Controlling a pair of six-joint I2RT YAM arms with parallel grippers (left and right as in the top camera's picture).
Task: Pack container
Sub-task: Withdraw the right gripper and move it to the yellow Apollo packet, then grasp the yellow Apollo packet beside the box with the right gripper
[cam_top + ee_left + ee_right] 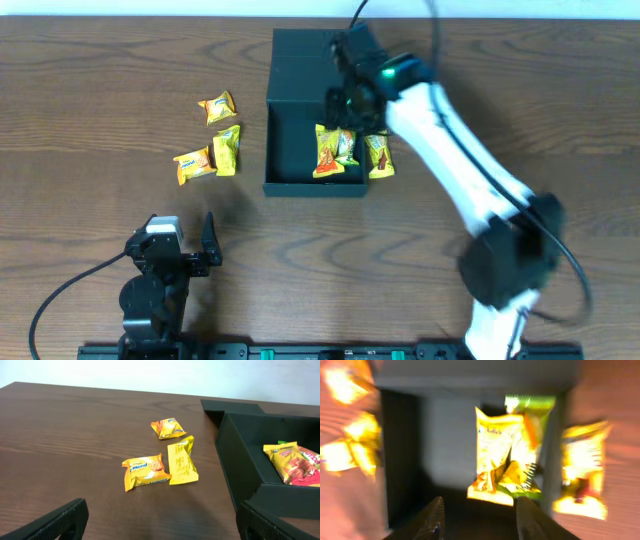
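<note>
- The left gripper (182, 235) sits nearest the robot base, well apart from the container (295, 120) on its near-left side. Its fingers (57, 522) are spread wide and empty.
- Three yellow packets (228, 150) lie loose on the table (100, 220), left of the container.
- One yellow packet (380, 155) lies just outside the container's right wall.
- The container is a dark square box with its lid flap (300, 50) open at the far side. Two packets (332, 150) lie inside near its right wall.
- The right gripper (345, 100) is above the container's far-right part. Its fingers (432, 520) are apart with nothing between them.
</note>
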